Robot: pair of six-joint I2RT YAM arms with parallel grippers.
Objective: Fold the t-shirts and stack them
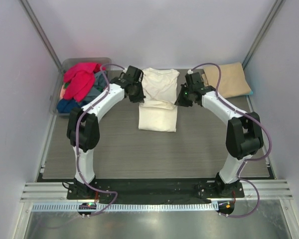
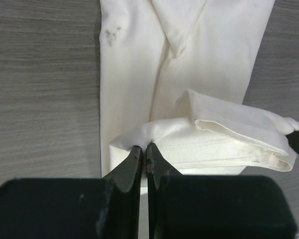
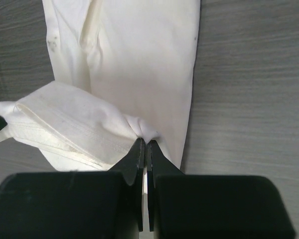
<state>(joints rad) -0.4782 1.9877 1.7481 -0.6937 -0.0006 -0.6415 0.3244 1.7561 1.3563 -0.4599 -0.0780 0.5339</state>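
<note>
we hold cream shirt (image 1: 158,119) by its hem, L jaws clamped on one corner, R jaws on the other, tan shirt (image 1: 228,79) folded far R on counter (image 1: 114,149)

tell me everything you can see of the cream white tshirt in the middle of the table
The cream-white cotton-looking t-shirt lies on the grey wood-grain table, folded lengthwise into a long narrow strip. Its stitched hem end is lifted and doubled back over the rest, pinched at both corners by the shut left tool and shut right tool. A few small dark specks mark the fabric. No other garment touches it.
</note>
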